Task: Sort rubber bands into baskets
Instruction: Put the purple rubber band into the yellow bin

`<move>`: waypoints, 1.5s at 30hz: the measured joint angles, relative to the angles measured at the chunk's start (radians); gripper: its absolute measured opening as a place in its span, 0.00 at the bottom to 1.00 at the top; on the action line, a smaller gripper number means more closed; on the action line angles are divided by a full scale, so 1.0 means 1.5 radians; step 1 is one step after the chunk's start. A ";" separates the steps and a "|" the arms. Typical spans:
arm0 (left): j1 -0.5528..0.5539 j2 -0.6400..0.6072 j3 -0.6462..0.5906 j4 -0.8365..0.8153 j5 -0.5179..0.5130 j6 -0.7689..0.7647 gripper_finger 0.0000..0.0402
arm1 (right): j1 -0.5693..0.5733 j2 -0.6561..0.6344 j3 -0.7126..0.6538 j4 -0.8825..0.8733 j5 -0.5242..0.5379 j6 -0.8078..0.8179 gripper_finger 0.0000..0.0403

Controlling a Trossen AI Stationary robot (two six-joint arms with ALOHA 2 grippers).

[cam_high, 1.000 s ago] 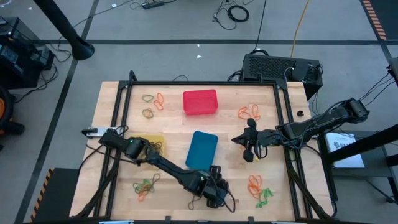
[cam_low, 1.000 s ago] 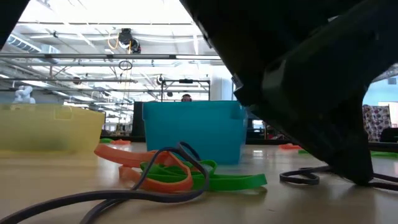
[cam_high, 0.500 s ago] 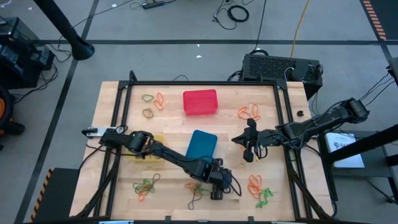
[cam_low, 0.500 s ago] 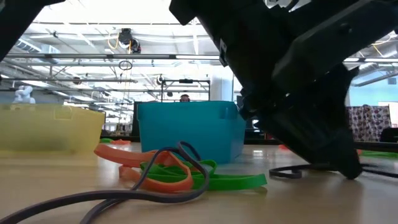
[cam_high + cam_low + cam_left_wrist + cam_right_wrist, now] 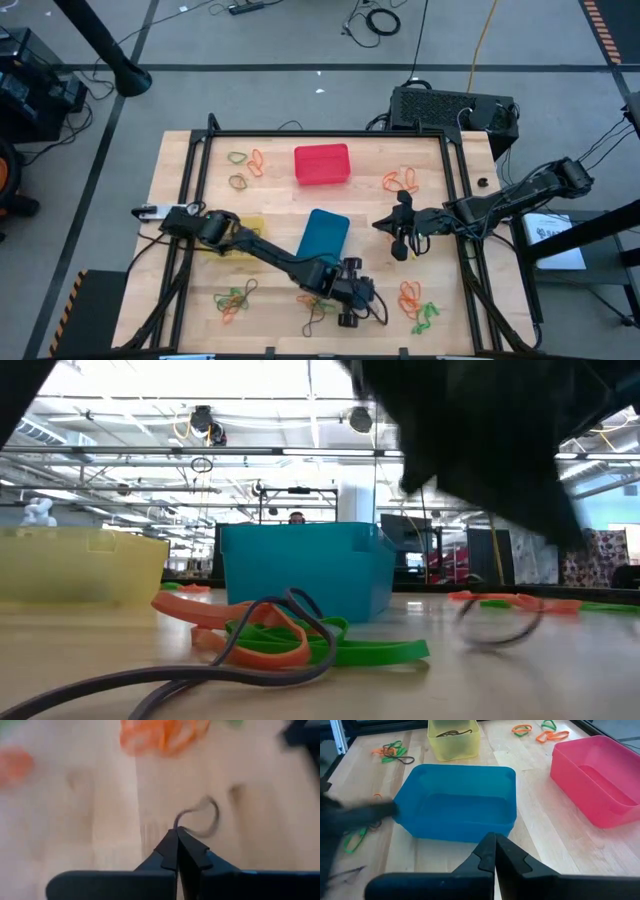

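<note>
Left gripper has lifted off the table, jaws now pinching a dark band for sorting. Right gripper waits, jaws pressed together.

Robotics lab / industrial hall. Low view, upper half: open ceiling w/ steel trusses and strip lights, workstations far back. High view: grey concrete floor, loose cables at top centre, black electronics box behind a wooden workbench.
</note>
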 joint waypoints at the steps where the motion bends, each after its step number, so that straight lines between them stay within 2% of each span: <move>1: -0.006 -0.013 0.001 0.001 -0.019 0.007 0.01 | 0.000 0.000 0.000 0.000 0.000 0.000 0.00; 6: -0.037 -0.089 0.001 -0.083 -0.128 0.023 0.00 | 0.000 0.000 0.000 -0.006 0.000 0.000 0.00; 10: -0.061 -0.163 0.002 -0.221 -0.238 -0.017 0.00 | 0.000 0.000 0.000 -0.005 0.000 0.001 0.00; 15: -0.074 -0.232 0.001 -0.484 -0.344 -0.162 0.00 | 0.000 0.000 0.000 -0.005 0.000 0.004 0.00; 19: -0.072 -0.275 -0.002 -0.719 -0.364 -0.341 0.00 | 0.000 0.000 0.000 -0.004 0.000 0.005 0.00; 21: -0.070 -0.287 -0.014 -0.761 -0.360 -0.398 0.00 | 0.000 0.000 0.000 -0.004 0.000 0.005 0.00; 24: -0.070 -0.331 -0.067 -0.742 -0.297 -0.365 0.00 | 0.000 0.000 0.000 -0.004 0.000 0.005 0.00; 27: -0.063 -0.351 -0.101 -0.764 -0.277 -0.404 0.00 | 0.000 0.000 0.000 -0.004 0.000 0.005 0.00; 34: -0.052 -0.412 -0.251 -0.762 -0.192 -0.421 0.00 | 0.000 0.000 0.000 -0.004 0.000 0.005 0.00; 39: -0.042 -0.452 -0.362 -0.762 -0.173 -0.436 0.00 | 0.000 0.000 0.000 -0.004 0.000 0.005 0.00; 45: -0.032 -0.468 -0.467 -0.758 -0.076 -0.436 0.00 | 0.000 0.000 0.000 -0.004 0.000 0.005 0.00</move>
